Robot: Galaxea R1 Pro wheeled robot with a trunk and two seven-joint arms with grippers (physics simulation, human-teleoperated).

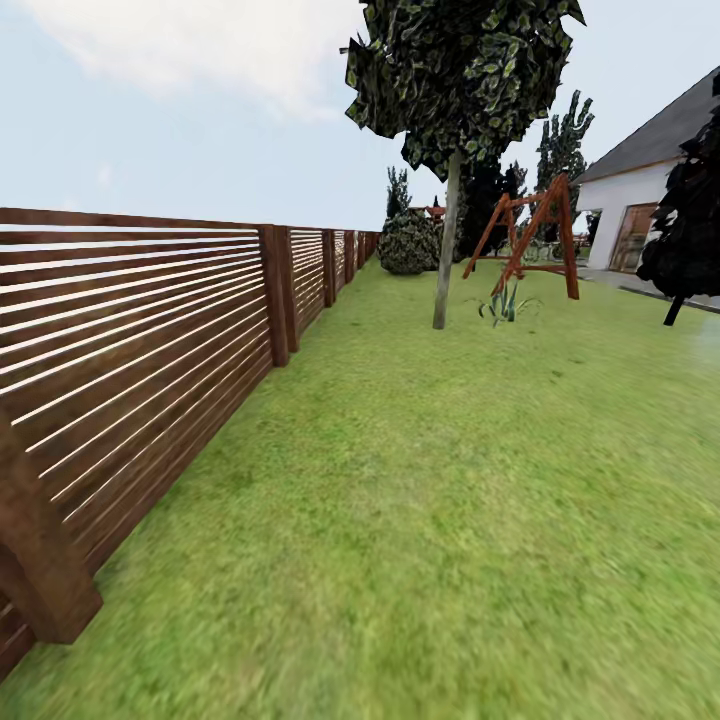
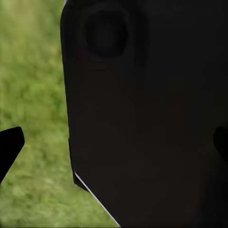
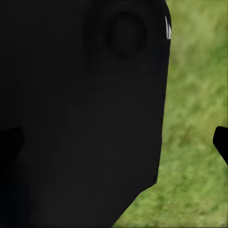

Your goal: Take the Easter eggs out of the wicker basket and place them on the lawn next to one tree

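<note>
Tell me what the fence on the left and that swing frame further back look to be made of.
The fence looks like brown stained wood: thin horizontal slats with gaps, set between thicker square posts, matte finish. The swing frame seems to be reddish-brown timber too, with straight beams joined in an A shape; it is too far off to show grain or any fittings.

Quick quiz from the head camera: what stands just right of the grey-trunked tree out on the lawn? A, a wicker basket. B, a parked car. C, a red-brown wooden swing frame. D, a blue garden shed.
C: a red-brown wooden swing frame stands on the lawn just right of the tree, with a small spiky plant between them and the slatted wooden fence running along the left.
</note>
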